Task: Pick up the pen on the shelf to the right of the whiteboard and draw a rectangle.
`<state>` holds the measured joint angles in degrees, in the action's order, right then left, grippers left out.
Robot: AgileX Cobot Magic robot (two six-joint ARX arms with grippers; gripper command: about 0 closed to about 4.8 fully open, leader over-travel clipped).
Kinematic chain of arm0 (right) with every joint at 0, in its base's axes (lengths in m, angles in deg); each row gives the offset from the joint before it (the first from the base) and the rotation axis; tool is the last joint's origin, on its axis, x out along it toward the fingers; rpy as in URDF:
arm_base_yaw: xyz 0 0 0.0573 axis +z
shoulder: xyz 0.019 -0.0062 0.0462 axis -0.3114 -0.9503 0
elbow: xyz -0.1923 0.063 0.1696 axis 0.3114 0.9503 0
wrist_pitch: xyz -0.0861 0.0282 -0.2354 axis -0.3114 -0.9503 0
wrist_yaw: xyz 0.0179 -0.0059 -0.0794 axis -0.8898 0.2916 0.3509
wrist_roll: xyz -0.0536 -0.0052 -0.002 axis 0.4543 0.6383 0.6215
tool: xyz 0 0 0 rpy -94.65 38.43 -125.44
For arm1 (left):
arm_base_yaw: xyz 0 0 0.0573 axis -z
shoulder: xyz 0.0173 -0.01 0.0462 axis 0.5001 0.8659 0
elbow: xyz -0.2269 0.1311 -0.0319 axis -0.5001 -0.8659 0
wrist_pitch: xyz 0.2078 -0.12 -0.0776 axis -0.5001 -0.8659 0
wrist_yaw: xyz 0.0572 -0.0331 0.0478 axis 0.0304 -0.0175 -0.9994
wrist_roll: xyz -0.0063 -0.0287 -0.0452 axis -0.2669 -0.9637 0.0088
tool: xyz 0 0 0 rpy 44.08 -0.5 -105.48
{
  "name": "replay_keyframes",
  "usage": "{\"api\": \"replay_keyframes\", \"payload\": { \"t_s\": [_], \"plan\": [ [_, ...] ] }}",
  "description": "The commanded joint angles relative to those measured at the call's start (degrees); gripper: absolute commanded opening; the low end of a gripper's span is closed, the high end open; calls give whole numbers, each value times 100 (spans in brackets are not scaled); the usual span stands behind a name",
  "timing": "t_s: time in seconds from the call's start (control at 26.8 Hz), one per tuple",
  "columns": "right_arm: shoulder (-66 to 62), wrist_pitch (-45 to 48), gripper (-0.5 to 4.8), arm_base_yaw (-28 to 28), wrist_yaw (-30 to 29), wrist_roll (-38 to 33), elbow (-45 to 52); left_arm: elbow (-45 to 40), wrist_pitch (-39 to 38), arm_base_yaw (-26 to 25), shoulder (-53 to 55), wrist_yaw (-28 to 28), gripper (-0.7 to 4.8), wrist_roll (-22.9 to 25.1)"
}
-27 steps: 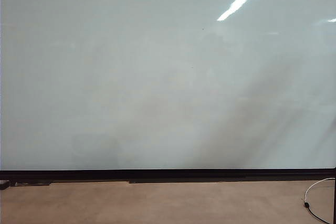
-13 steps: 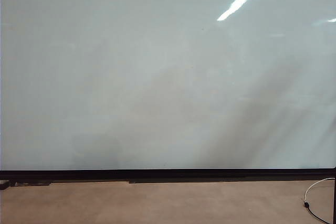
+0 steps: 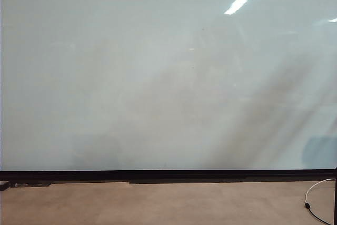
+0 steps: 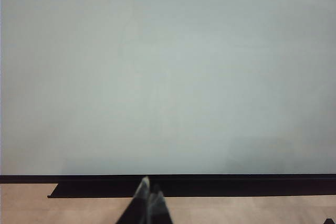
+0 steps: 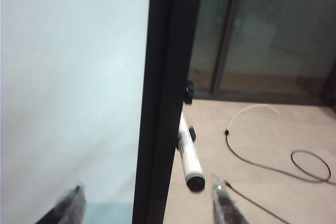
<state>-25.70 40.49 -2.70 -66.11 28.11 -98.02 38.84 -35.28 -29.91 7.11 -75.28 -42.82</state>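
Right pincer [image 5: 147, 203] gapes wide and empty straddling the whiteboard's [image 5: 68, 77] black right frame edge [image 5: 163, 103], pen [image 5: 189, 156] just beside that edge past its fingertips, cable [image 5: 273, 166] on open floor beyond; left pincer [image 4: 148, 195] pinched together, empty, near the board's lower edge.

The whiteboard [image 3: 158, 77] stands upright on the floor [image 3: 158, 204], filling the exterior view. A cable [image 3: 316, 198] lies on the floor at its right end. In the right wrist view, the pen [image 5: 189, 156] sits just beside the board's side frame [image 5: 163, 98], on the side away from the writing surface, between the right gripper's [image 5: 149, 205] 2 spread fingers [image 5: 226, 208]. The left gripper [image 4: 149, 203] sits low before the board's bottom edge.
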Motion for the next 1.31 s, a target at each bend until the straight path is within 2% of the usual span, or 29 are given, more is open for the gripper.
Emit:
{"api": "replay_keyframes", "payload": {
  "t_s": [0.04, 0.45, 0.82, 1.01, 1.31],
  "plan": [
    [-140, 254, 318, -76, -72, 2, -101, 17, 37, 0, 2, 0, -4, 24],
    [-664, 614, 329, -498, -514, 7, -236, 15, 37, 0, 2, 0, -4, 24],
    [-1438, 750, 328, -503, -817, 7, -660, 17, 37, 0, 2, 2, -4, 24],
    [-1871, 1215, 328, -503, -839, -9, -745, 17, 37, 0, 2, 2, -4, 24],
    [-2586, 1368, 328, -501, -1056, -15, -1176, 15, 37, 0, 2, 0, -4, 24]
  ]
}}
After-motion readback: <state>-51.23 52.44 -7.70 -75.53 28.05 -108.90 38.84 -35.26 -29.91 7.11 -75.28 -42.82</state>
